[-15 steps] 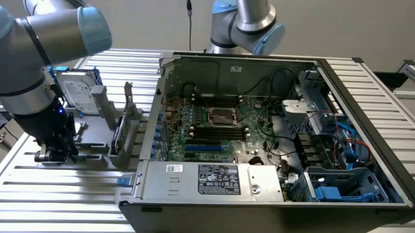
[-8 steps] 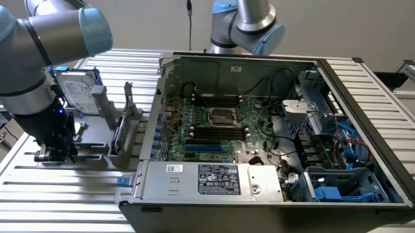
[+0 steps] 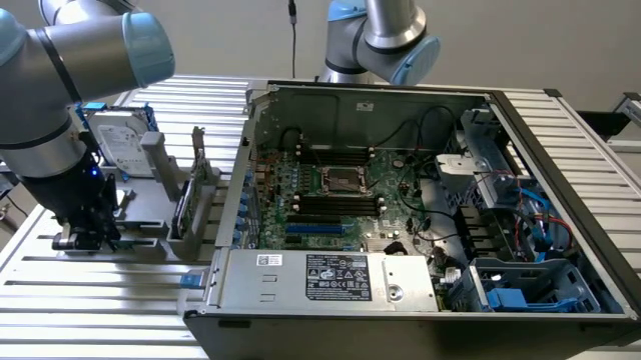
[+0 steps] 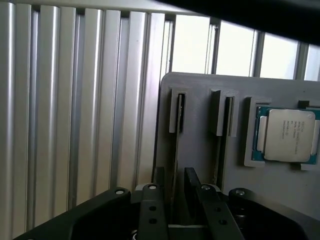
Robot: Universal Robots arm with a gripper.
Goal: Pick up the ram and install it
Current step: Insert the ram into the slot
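My gripper [image 4: 175, 176] is hanging over the ram [image 4: 178, 127], fingers [image 4: 192, 180] spread either side of its thin edge, seemingly not yet pinching. The ram is standing on edge in the grey holder [image 4: 200, 90], at nine o'clock from the open computer case [image 3: 401, 337] in the exterior view. I am judging it light, stiff and fragile, best pinched gently across its flat faces, mid-length.

The ram [image 4: 180, 115] shows edge-on as a long, thin dark strip. It stands on its long edge in a narrow slot of the grey holder [image 4: 200, 150], in the slot farther from the silver processor [image 4: 289, 135]. Its near end lies between the spread fingers of the claw [image 4: 175, 174]; contact I cannot tell.
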